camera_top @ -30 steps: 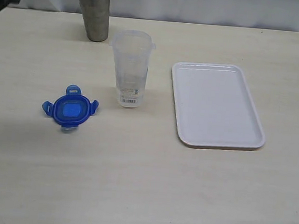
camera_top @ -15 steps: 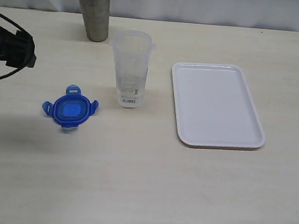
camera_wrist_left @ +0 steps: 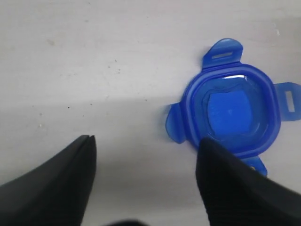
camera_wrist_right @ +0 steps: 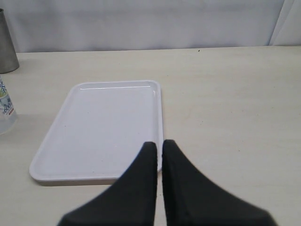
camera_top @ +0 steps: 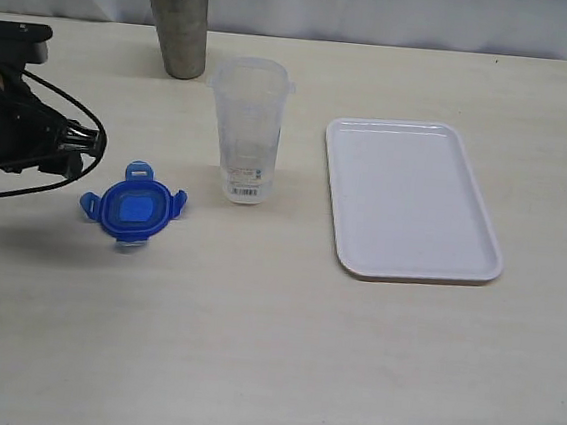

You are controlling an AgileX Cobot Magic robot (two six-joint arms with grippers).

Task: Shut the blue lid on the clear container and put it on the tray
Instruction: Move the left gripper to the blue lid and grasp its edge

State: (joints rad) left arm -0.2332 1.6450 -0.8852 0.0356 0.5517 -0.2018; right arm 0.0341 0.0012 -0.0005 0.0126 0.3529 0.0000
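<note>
Now we see the left gripper (camera_wrist_left: 146, 141) beside the lid (camera_top: 131, 207), fingers spread, nothing pinched; 1 s ago it was barely in view. We judge the pickup is starting. Right gripper (camera_wrist_right: 157, 146) is pressed together, empty. Lid lies flat, apart from the upright container (camera_top: 246, 129); tray (camera_top: 415, 200) sits right of it.

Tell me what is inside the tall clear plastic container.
Nothing shows through the tall clear plastic container: it looks empty, its top open. The white barcode label near its base hides a small patch of the bottom.
</note>
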